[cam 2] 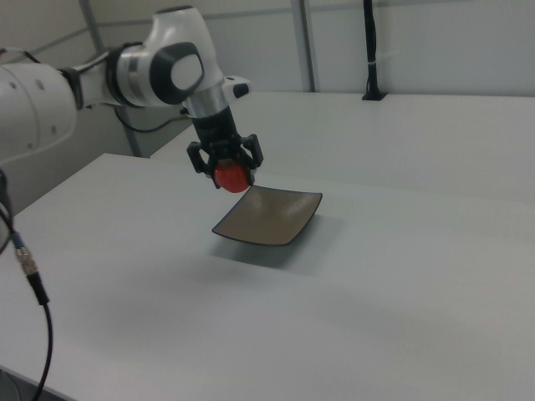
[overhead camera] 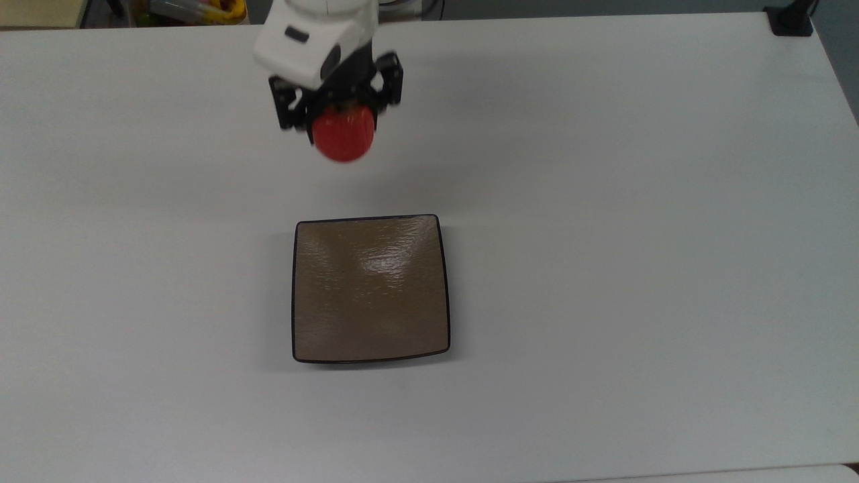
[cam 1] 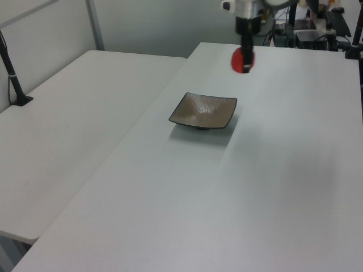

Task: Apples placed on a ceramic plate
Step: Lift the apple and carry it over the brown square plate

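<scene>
Top view puts the apple (overhead camera: 344,136) in the air, pinched between the jaws of the gripper (overhead camera: 341,117), above bare table and short of the ceramic plate's (overhead camera: 371,288) far edge, which is the upper edge in the top view. The fruit hangs below the fingers, its lower half exposed. The right view confirms the hold: the apple (cam 2: 231,177) sits clamped under the gripper (cam 2: 227,166), raised clear of the surface and near the plate's (cam 2: 269,215) left corner as the right view shows it. In the left view the apple (cam 1: 240,59) is beyond the plate (cam 1: 203,110) and well above it.

The plate is square, shallow, glossy brown with a dark rim. It lies flat and carries nothing. The white table (overhead camera: 637,235) around it is bare; some clutter (overhead camera: 191,10) sits off the table's far edge in the top view.

Assessment: the step in hand is the carry, with the apple lifted and not yet over the plate. The next move calls for bringing the gripper over the plate's middle, lowering until the apple is close to the surface, then opening the jaws. A release from height is a risk, since a round fruit on a glossy, shallow dish may roll toward the rim.
</scene>
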